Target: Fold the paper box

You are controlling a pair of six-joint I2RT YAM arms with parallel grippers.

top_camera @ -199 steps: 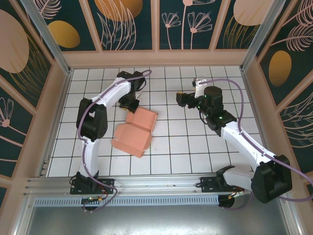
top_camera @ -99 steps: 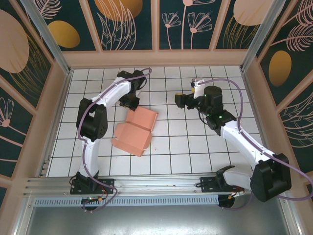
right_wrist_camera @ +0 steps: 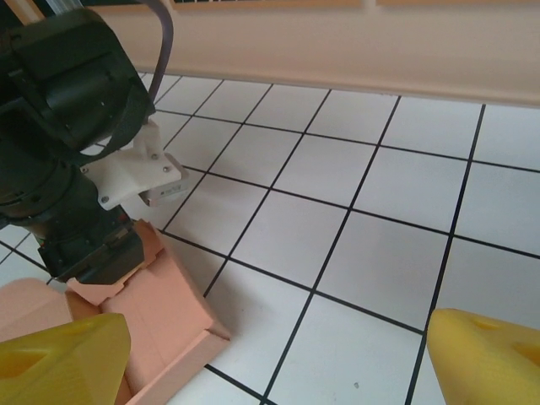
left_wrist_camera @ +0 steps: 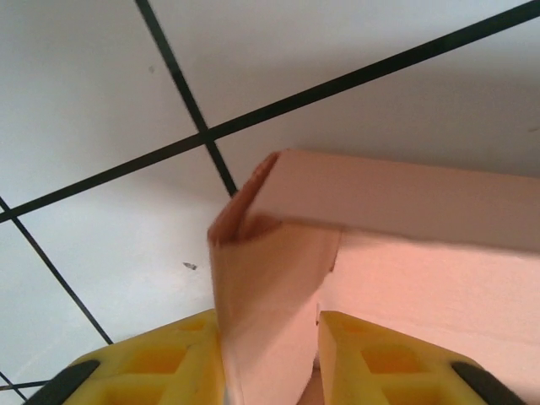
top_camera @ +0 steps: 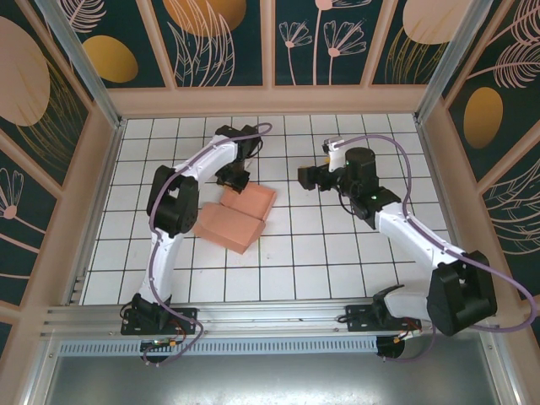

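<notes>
Left fingers (left_wrist_camera: 190, 359): closed on a thin upright flap of the paper box (left_wrist_camera: 422, 219), one yellow pad on each side of it.
Right fingers (right_wrist_camera: 485, 354): spread wide with nothing between them, held over the table (right_wrist_camera: 380, 194).
Paper box: salmon-pink and partly folded, lying on the white tiled table. Its body runs out ahead of the left fingers. One corner sits just beyond one tip of the right fingers, apart from them.

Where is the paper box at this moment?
In the top view the paper box lies left of centre on the tiled table, its far edge pinched by the left gripper.
</notes>
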